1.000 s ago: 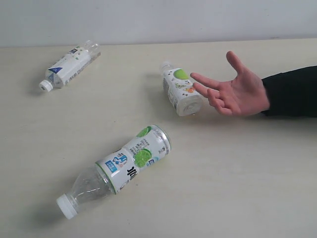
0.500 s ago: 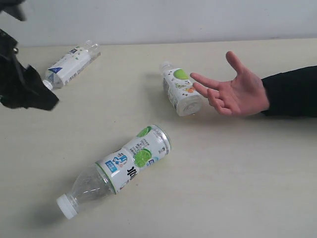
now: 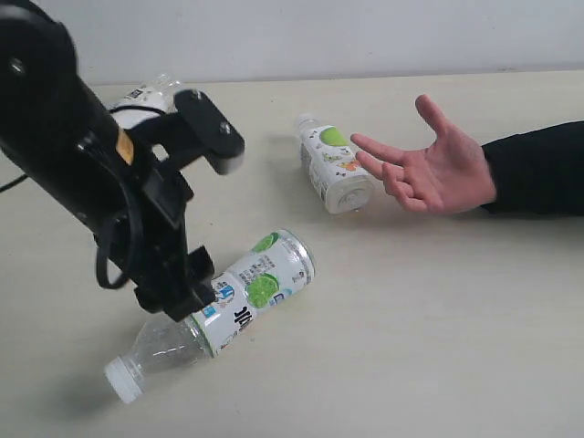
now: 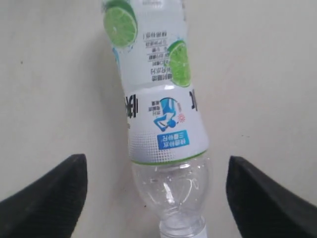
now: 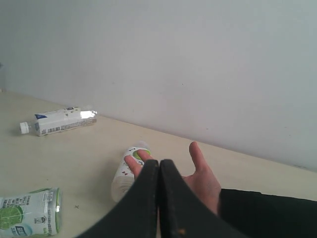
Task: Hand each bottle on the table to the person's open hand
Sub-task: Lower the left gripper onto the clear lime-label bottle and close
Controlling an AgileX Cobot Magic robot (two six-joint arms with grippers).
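Black left tool (image 4: 157, 198), jaws open, is coming down toward the near lime-label bottle (image 3: 251, 292): pickup step; next it should go on down around the bottle, close, lift and carry right to the open hand (image 3: 438, 173).

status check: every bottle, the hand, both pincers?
lime-label bottle: on its side, cap on, not gripped.
small white bottle: on its side, close to the hand's fingertips.
white-blue bottle: on its side, cap on, nothing touching it.
person's hand: open, fingers spread, empty.
left pincer: open, still above the lime-label bottle.
right pincer: shut, empty.
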